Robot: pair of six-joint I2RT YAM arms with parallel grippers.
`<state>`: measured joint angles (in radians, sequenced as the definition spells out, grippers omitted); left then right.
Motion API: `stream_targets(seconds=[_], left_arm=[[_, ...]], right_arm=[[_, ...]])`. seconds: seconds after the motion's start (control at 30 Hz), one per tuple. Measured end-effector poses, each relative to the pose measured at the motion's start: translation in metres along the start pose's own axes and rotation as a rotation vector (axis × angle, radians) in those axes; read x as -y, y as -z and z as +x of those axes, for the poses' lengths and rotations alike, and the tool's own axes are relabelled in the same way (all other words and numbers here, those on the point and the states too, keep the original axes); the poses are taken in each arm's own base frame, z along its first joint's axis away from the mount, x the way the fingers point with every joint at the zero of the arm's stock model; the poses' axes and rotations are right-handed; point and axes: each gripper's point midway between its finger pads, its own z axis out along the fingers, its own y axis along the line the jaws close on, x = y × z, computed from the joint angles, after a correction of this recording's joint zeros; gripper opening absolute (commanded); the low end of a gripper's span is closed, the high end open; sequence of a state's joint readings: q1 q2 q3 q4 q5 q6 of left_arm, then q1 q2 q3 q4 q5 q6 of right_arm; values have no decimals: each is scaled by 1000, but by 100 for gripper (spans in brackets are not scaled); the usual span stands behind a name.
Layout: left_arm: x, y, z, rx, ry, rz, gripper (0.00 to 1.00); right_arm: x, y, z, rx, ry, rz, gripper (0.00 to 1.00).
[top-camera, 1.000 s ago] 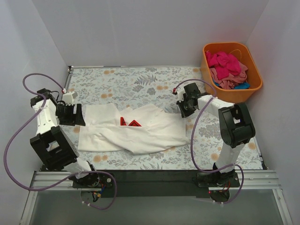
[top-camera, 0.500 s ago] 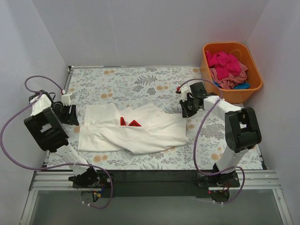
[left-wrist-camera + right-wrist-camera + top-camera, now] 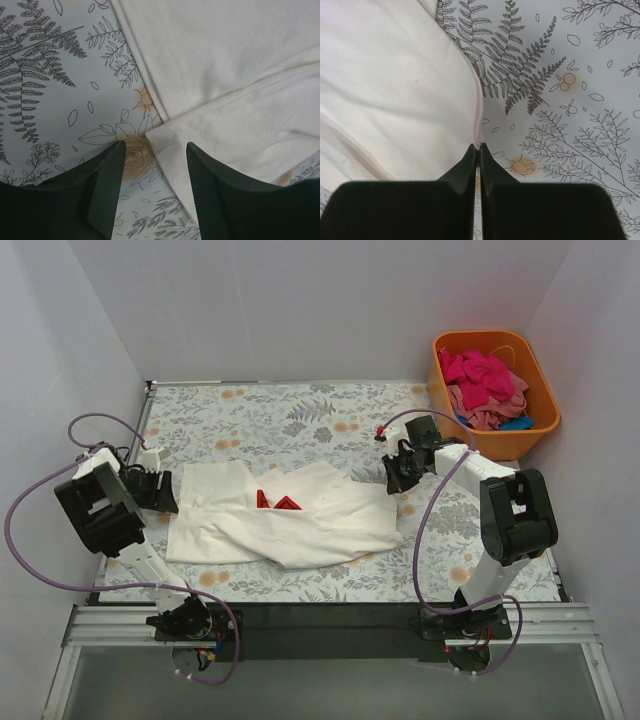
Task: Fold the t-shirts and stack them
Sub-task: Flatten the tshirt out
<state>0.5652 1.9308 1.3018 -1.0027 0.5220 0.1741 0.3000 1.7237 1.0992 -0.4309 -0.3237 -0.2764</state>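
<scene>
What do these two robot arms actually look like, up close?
The left arm and right arm are white links with bulky black joint housings, each trailing a looping purple cable. The left gripper and right gripper have two black, wedge-shaped fingers.

3 plain white walls [image 3: 300,310] enclose a floral-patterned table [image 3: 300,410], probably cloth-covered.

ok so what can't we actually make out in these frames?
- Top view: the red logo on the white t-shirt is partly folded under cloth and unreadable.
- Top view: how many shirts are in the orange tub; they lie piled over each other.
- Right wrist view: whether the shut right tool pinches the hem; its fingers cover the contact.
- Both wrist views: most of the white t-shirt, cut off by frame edges.
</scene>
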Motion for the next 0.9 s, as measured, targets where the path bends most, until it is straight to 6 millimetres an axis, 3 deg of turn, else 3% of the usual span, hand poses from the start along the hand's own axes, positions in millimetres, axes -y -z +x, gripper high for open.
stream_targets(seconds=[0.6, 0.7, 0.9], left_arm=[[12, -7, -3, 42, -42, 20, 48], [14, -8, -3, 47, -37, 29, 42], [16, -12, -1, 39, -12, 36, 11]], right_arm=[[-2, 2, 1, -5, -9, -20, 1], [-1, 2, 1, -7, -11, -22, 1], [1, 2, 2, -6, -12, -20, 1]])
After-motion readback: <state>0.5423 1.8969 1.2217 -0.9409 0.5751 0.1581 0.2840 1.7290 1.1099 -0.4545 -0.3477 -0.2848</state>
